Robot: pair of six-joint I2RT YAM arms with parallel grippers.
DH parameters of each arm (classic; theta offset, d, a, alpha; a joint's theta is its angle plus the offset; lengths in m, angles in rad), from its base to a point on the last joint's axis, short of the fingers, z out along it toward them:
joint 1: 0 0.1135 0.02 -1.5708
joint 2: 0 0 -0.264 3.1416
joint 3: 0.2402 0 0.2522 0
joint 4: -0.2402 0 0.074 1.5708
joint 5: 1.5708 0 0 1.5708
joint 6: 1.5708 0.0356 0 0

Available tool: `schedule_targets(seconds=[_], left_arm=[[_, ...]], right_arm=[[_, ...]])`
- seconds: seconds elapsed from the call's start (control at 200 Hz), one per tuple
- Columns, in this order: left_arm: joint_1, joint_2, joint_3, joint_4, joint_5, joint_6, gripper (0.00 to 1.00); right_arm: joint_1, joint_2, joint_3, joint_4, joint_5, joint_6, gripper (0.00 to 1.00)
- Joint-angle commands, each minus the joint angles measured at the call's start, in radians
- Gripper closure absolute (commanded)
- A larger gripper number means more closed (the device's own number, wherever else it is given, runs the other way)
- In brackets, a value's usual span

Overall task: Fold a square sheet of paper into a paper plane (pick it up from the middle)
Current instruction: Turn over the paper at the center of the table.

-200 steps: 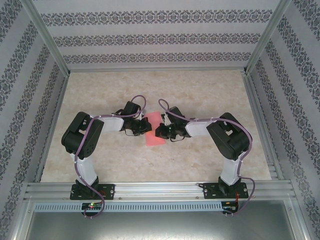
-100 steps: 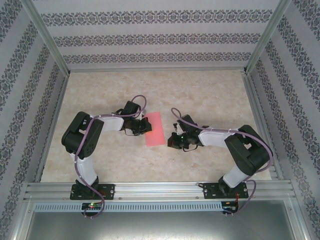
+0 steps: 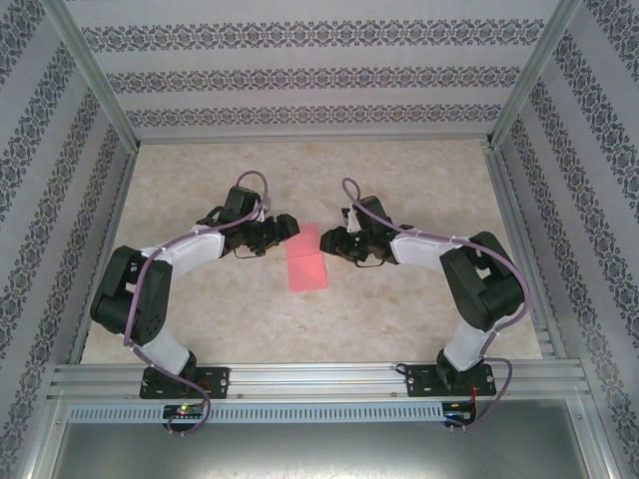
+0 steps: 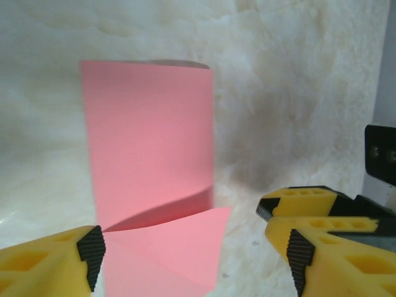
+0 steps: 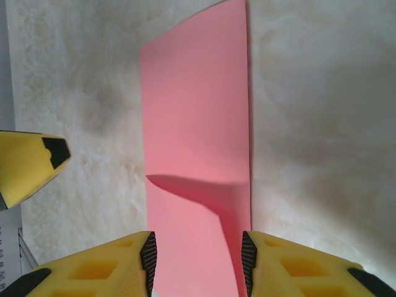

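- Top external: both arms bend at the elbow and reach inward over the marbled table. The left gripper and the right gripper face each other at the far end of the sheet of paper. The sheet lies mid-table, a pink rectangle.
- Left wrist: the left gripper points down at the table, its yellow fingers spread wide and grasping nothing. The sheet of paper lies flat, with a near corner flap folded over and lifting.
- Right wrist: the right gripper hangs low over the sheet, jaws parted and released. The sheet of paper runs away from it along the table.
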Motion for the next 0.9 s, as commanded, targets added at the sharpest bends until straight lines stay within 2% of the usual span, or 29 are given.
schedule_targets(seconds=[0.0, 0.165, 0.525, 0.62, 0.819, 0.894], left_arm=[[0.009, -0.027, -0.05, -0.035, -0.054, -0.011, 0.11], [0.009, -0.031, -0.075, -0.011, -0.016, -0.022, 0.0], [0.01, -0.008, -0.1, 0.037, 0.09, -0.046, 0.0], [0.007, 0.003, -0.114, 0.086, 0.145, -0.053, 0.01], [0.007, 0.003, -0.14, 0.155, 0.214, -0.081, 0.05], [0.004, 0.006, -0.153, 0.184, 0.237, -0.097, 0.08]], right_arm=[[-0.012, 0.047, 0.03, 0.047, -0.079, -0.065, 0.58], [-0.012, 0.087, 0.048, 0.052, -0.131, -0.136, 0.58], [-0.011, 0.154, 0.079, 0.041, -0.239, -0.25, 0.64], [-0.009, 0.15, 0.079, 0.04, -0.241, -0.284, 0.7], [-0.017, 0.142, 0.071, 0.045, -0.215, -0.302, 0.94], [-0.028, 0.137, 0.053, 0.084, -0.211, -0.275, 0.97]])
